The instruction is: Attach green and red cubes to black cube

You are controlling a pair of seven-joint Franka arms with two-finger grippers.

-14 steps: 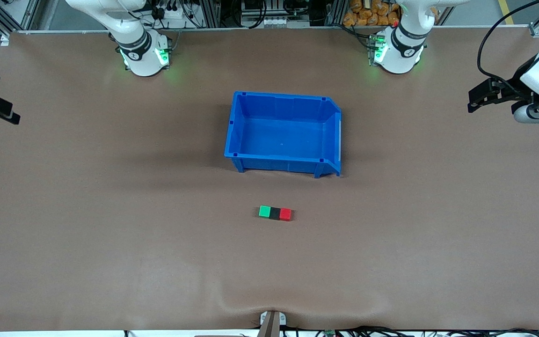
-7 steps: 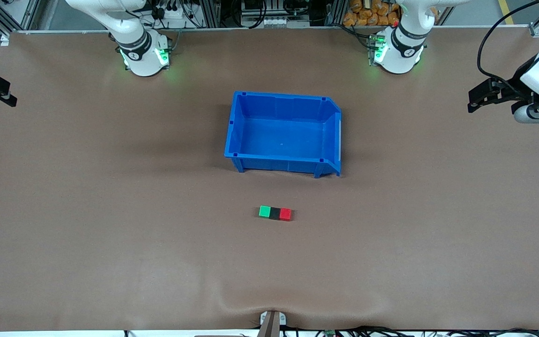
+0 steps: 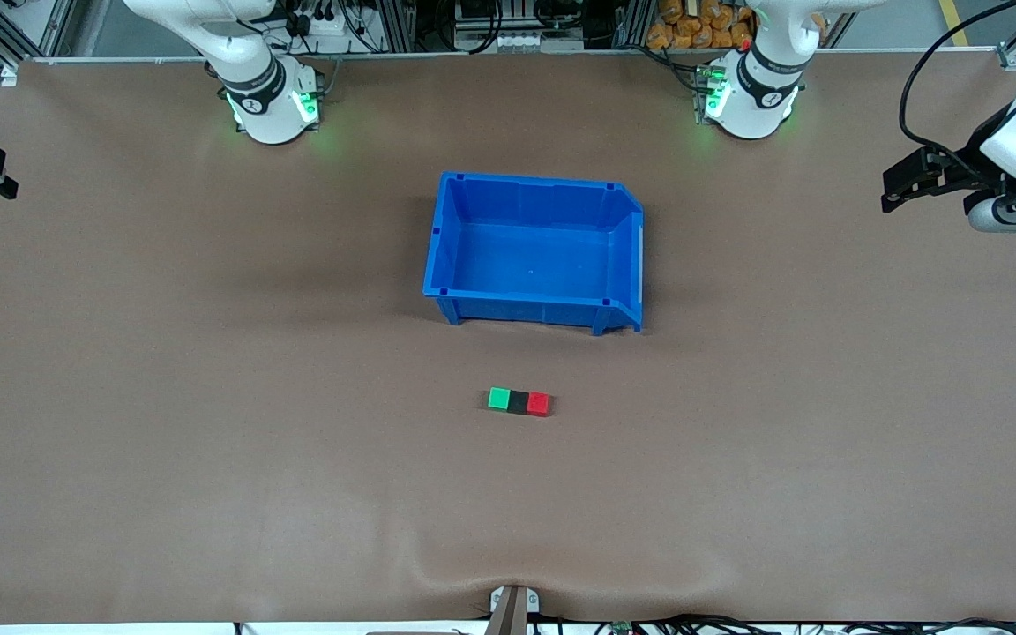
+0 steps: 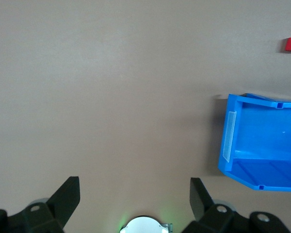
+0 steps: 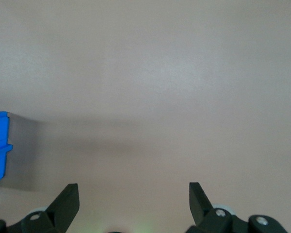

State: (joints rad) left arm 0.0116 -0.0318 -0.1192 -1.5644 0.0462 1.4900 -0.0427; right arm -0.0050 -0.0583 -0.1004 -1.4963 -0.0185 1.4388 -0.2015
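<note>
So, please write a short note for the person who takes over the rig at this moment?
Left hand: open, holding nothing, over the left arm's end of the table.
Right hand: open, holding nothing, at the right arm's end.
Small bright green cube, small matte black cube and small bright red cube lie in one touching row, black in the middle, nearer the front camera than the blue plastic bin.
Done: row looks joined.
Left: nothing visible.

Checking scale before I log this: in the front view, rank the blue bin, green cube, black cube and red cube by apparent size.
1. Blue bin, by far the largest.
2. Green cube, black cube and red cube: joined in one row, all look alike in size, so no ranking among them.
</note>
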